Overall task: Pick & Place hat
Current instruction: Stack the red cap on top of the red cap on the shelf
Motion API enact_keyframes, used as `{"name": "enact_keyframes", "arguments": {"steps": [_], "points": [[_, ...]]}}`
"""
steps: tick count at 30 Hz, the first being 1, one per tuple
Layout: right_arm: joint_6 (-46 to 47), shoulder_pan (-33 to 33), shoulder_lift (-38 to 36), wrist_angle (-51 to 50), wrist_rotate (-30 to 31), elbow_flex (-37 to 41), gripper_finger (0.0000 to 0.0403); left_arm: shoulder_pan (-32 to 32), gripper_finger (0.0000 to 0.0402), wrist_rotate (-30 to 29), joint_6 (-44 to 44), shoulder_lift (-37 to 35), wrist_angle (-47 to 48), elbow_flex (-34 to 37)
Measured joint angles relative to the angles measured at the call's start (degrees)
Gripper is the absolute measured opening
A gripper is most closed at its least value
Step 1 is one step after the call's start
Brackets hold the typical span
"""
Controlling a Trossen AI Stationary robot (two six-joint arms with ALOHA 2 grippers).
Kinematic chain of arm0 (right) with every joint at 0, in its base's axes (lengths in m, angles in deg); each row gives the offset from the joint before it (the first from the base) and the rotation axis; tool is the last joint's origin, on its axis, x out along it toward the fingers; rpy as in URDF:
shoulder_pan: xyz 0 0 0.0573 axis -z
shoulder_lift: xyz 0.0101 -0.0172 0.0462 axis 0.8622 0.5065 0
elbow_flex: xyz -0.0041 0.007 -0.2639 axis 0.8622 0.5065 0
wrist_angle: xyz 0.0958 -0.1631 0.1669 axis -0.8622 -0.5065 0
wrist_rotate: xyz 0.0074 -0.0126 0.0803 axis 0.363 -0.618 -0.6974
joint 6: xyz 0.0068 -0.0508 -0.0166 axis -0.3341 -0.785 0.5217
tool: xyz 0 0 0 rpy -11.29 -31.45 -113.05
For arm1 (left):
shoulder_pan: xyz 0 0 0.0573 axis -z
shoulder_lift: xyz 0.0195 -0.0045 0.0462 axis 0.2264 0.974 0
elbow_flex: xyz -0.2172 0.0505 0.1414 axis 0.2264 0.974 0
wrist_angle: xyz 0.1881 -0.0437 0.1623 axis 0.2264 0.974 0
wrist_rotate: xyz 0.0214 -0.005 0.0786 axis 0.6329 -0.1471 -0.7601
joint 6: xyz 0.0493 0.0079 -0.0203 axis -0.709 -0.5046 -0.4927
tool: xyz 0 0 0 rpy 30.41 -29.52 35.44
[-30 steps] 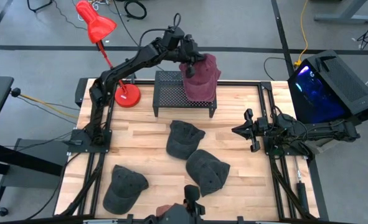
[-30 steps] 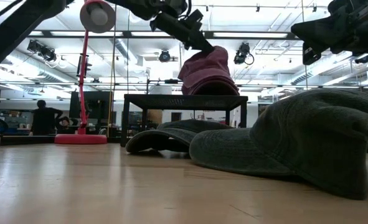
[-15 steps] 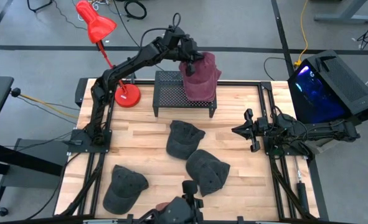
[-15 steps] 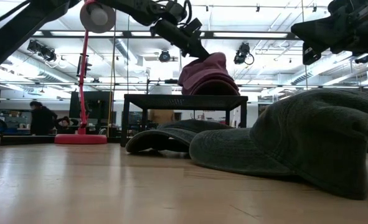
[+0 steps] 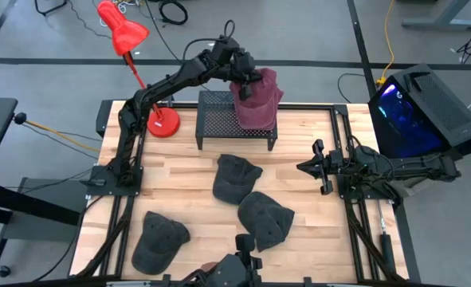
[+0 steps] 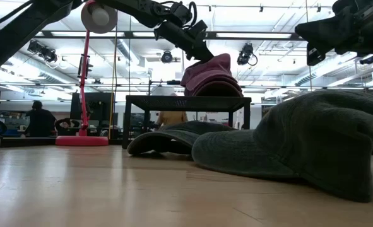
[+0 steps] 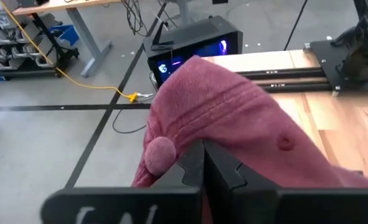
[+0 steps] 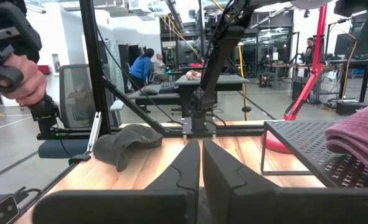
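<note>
A maroon hat (image 5: 261, 105) sits on the right part of a black mesh rack (image 5: 217, 119) at the table's far edge. In the low view, the maroon hat (image 6: 211, 77) rests on the rack's top (image 6: 186, 99). My left gripper (image 5: 244, 88) is at the hat's left upper side, shut and pressing on it. My right gripper (image 5: 303, 167) is shut and hovers over the table's right side, touching nothing. Three grey hats lie on the table: one in the middle (image 5: 235, 177), one nearer (image 5: 264, 219), one near-left (image 5: 159, 239). My left gripper (image 7: 202, 158) is shut and empty, pressing on the maroon hat's crown, on cloth beside its top button (image 7: 160, 153). The fingers (image 6: 197, 45) slant down from the upper left. No cloth is pinched between the fingers. The hat's underside sits on the rack top, its crown pressed down by the fingers.
A red desk lamp (image 5: 160, 121) stands left of the rack. A lit black computer case (image 5: 414, 112) sits beyond the table's right edge. A dark object and part of a person (image 5: 231, 271) show at the near edge. People move in the room behind (image 6: 40, 120).
My left gripper has come down a little and shifted slightly toward the table's left, still shut. The maroon hat has sunk with it and now sits lower and flatter on the rack top. My right arm has kept still.
</note>
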Motion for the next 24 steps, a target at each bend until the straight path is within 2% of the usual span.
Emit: {"name": "enact_keyframes", "arguments": {"steps": [13,16,21,24], "points": [[0.00,0.00,-0.02,0.00,0.00,0.00,0.0023,0.68,0.0007,-0.79,0.26,-4.76,0.17,-0.01],[-0.02,0.00,0.00,0.00,0.00,0.00,0.0023,0.62,0.0011,-1.66,0.21,-6.46,2.49,-0.04],[-0.01,0.00,-0.01,0.02,0.00,0.00,0.0023,0.18,0.0005,-7.23,-1.54,-8.79,9.38,-0.10],[-0.02,0.00,-0.02,0.00,0.00,0.00,0.0023,-0.72,0.0004,-8.67,-1.24,-9.22,14.52,-0.11]]}}
